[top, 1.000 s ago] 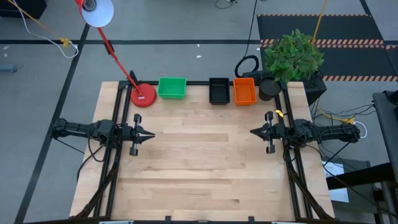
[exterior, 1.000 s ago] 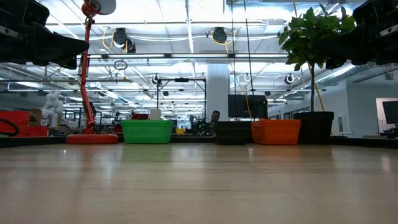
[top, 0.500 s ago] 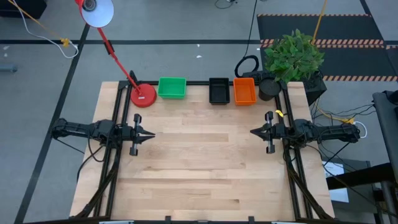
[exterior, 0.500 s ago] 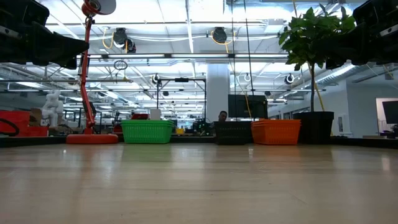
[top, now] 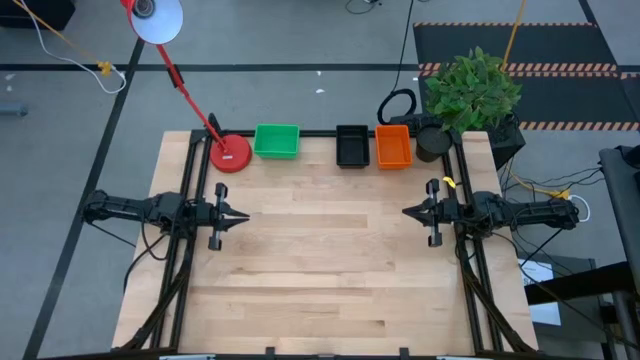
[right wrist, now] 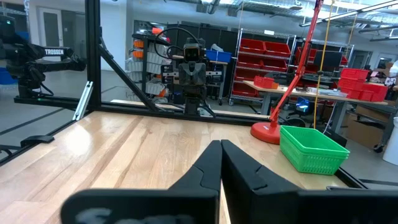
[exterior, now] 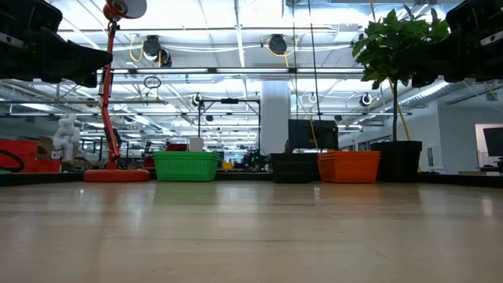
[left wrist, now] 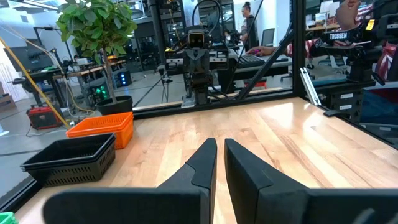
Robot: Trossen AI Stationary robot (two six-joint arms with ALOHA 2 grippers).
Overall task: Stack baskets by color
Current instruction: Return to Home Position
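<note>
Facing each other from the side edges of the table (top: 320, 270), the left gripper (top: 243, 216) and right gripper (top: 407, 211) hang with jaws pressed together on nothing, a parked pose that suits a finished sort. Along the far edge stand the green baskets (top: 277, 141), black baskets (top: 352, 146) and orange baskets (top: 393, 147), one pile per colour (black and orange just beside each other). How many nest in each pile cannot be counted. The lamp base (top: 231, 153) flanks the green pile.
</note>
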